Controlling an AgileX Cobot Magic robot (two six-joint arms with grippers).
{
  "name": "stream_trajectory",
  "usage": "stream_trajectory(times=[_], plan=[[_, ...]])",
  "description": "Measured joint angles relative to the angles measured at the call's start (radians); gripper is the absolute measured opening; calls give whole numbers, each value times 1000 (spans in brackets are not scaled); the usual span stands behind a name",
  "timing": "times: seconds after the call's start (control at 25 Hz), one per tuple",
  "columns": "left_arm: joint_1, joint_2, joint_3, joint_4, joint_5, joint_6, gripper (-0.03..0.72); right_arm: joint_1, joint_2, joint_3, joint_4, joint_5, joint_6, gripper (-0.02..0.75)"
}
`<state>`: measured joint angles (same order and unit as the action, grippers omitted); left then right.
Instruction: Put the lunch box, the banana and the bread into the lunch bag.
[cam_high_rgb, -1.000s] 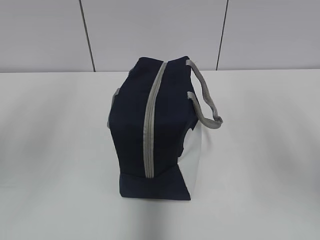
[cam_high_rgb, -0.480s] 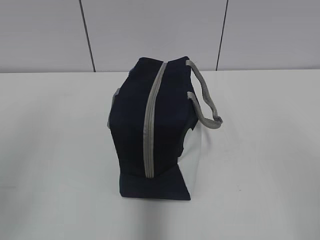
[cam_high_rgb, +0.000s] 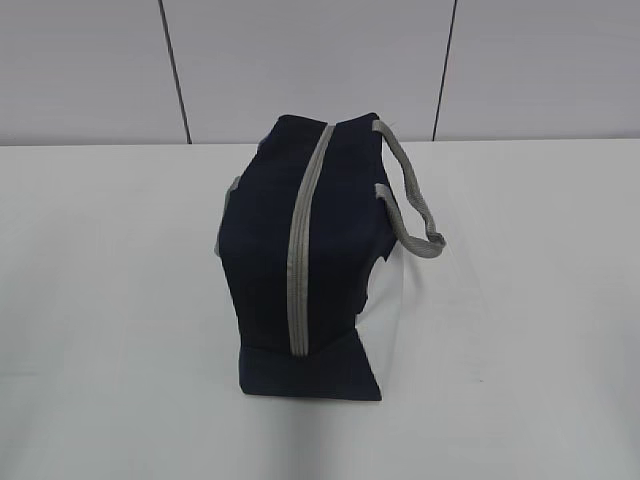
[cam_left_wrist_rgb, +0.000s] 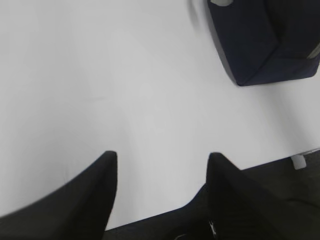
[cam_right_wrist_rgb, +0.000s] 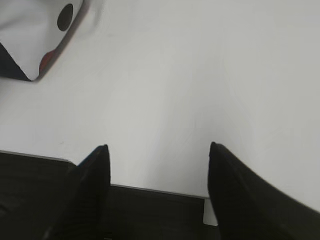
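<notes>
The lunch bag (cam_high_rgb: 265, 250) stands in the middle of the white table, navy with a white side panel. Its grey zipper (cam_high_rgb: 300, 250) runs shut along the top, and a grey strap handle (cam_high_rgb: 410, 200) hangs off its right side. Neither arm shows in the exterior view. My left gripper (cam_left_wrist_rgb: 163, 155) is open over bare table near the front edge, with the bag's corner (cam_left_wrist_rgb: 255, 45) well beyond it at the upper right. My right gripper (cam_right_wrist_rgb: 158, 146) is open too, with nothing between its fingers, and the bag's white corner (cam_right_wrist_rgb: 30, 35) lies far to its upper left. The lunch box, the banana and the bread are out of view.
The white table (cam_high_rgb: 120, 300) spreads bare on both sides of the bag. Its front edge (cam_right_wrist_rgb: 150, 189) runs just under my right gripper, with dark floor below. A grey panelled wall (cam_high_rgb: 300, 60) closes the back.
</notes>
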<state>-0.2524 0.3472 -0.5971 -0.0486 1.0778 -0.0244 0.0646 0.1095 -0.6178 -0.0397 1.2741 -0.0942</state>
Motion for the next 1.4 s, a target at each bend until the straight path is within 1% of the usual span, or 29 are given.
stream_trajectory(times=[0.16,0.36,0.44,0.64,1.28,1.4], plan=[[0,-60,31,49,-5,0,403,0,0,63,-2,-18,3,458],[0,-90,66,62,28,-3,403,0,0,84,-2,-65,5,457],[0,-90,69,76,28,-22,403,0,0,90,-4,-84,5,457],[0,-90,69,144,28,-117,403,0,0,96,-4,-101,7,457],[1,-90,69,148,28,-135,392,0,0,96,-4,-105,7,457],[22,-90,69,147,28,-135,379,0,-18,103,-4,-109,7,457]])
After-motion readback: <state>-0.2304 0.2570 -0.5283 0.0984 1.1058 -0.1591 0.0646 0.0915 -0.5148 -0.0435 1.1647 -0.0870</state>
